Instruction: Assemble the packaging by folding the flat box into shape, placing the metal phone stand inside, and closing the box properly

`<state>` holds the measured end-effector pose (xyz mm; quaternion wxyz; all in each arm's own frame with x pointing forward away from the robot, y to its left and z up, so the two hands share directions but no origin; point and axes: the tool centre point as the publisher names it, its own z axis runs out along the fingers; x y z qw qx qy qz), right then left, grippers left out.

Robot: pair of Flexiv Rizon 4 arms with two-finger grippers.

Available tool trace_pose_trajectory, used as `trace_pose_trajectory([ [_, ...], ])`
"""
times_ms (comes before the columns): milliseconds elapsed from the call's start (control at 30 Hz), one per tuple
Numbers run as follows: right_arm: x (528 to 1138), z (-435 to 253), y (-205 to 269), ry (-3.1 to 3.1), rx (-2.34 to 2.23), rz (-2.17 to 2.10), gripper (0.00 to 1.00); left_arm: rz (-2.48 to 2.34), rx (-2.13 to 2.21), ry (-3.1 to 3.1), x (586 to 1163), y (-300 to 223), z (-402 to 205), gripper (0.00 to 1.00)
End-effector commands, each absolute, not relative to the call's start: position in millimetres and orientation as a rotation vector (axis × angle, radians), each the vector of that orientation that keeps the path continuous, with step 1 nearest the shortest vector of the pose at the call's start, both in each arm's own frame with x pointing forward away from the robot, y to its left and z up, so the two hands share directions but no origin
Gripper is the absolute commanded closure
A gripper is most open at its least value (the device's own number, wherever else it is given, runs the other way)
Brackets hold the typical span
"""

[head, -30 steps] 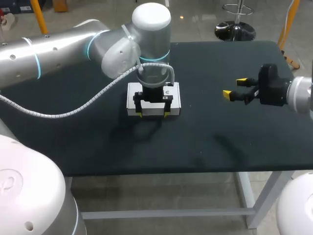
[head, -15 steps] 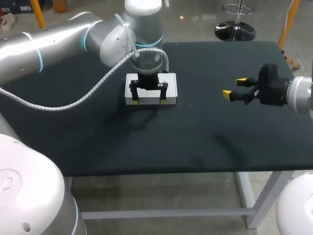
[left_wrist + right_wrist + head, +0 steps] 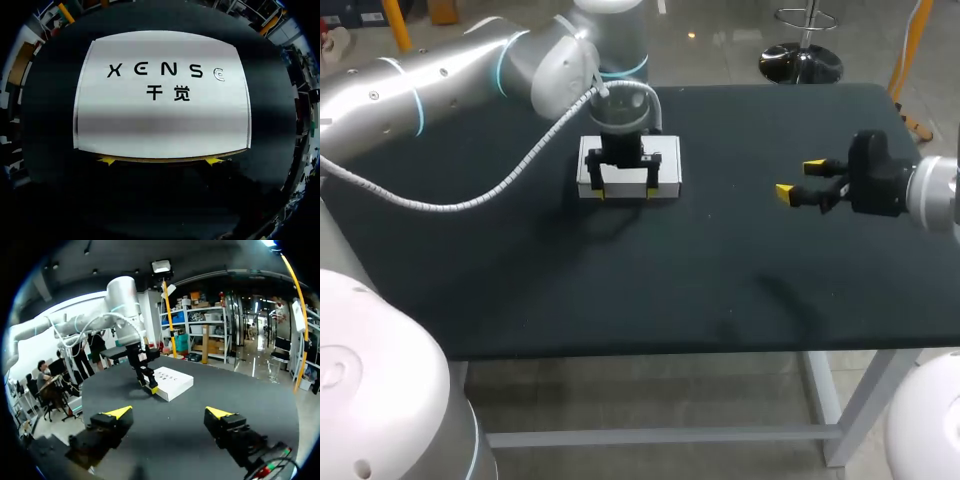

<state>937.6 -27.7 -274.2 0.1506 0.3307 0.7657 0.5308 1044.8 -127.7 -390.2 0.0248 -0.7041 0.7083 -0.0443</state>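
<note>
From my station I see a black-topped table (image 3: 750, 270). One white box (image 3: 670, 168) lies flat and closed on it, left of middle, toward the far edge.

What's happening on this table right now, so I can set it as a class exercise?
The left gripper is down at the closed white box, which lies flat on the table. Its fingers are spread wide, both yellow tips against the box's near side rather than clamping it. The right gripper hangs open and empty above the table off to the right. No phone stand is in view, so whether it is inside cannot be told.
</note>
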Motion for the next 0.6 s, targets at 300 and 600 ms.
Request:
trace_pose_trajectory([
  [300,937,-275,-28,2.194,0.944,1.533,0.00,-0.094,-2.193,2.215,1089,-131,-392,0.00],
  [600,937,-275,-28,2.194,0.944,1.533,0.00,-0.099,-2.228,2.196,1122,-128,-394,0.00],
])
